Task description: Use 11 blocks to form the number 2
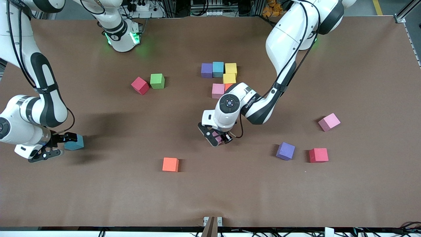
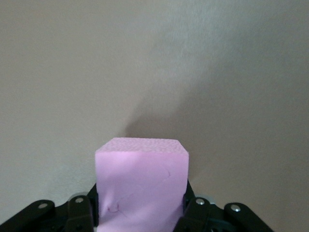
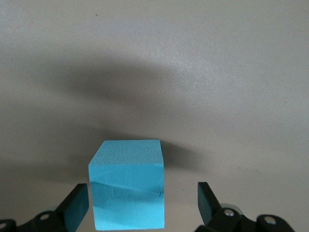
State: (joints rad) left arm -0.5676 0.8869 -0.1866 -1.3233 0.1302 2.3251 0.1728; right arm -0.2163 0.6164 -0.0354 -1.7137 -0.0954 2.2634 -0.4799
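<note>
The started number 2 lies mid-table: a purple block (image 1: 206, 70), a blue block (image 1: 217, 69) and a yellow block (image 1: 231, 68) in a row, with a second yellow block (image 1: 229, 78) and a pink block (image 1: 218, 90) nearer the camera. An orange block (image 1: 228, 86) is half hidden by the left arm. My left gripper (image 1: 218, 138) (image 2: 140, 205) is shut on a pink block (image 2: 141, 183), low over the table. My right gripper (image 1: 64, 145) (image 3: 144, 203) stands open above a loose blue block (image 1: 75, 142) (image 3: 128, 183) on the table.
Loose cubes: a red one (image 1: 140, 85) beside a green one (image 1: 157, 81), an orange one (image 1: 170, 164), a purple one (image 1: 285, 151), a red one (image 1: 318, 155) and a pink one (image 1: 329, 122) toward the left arm's end.
</note>
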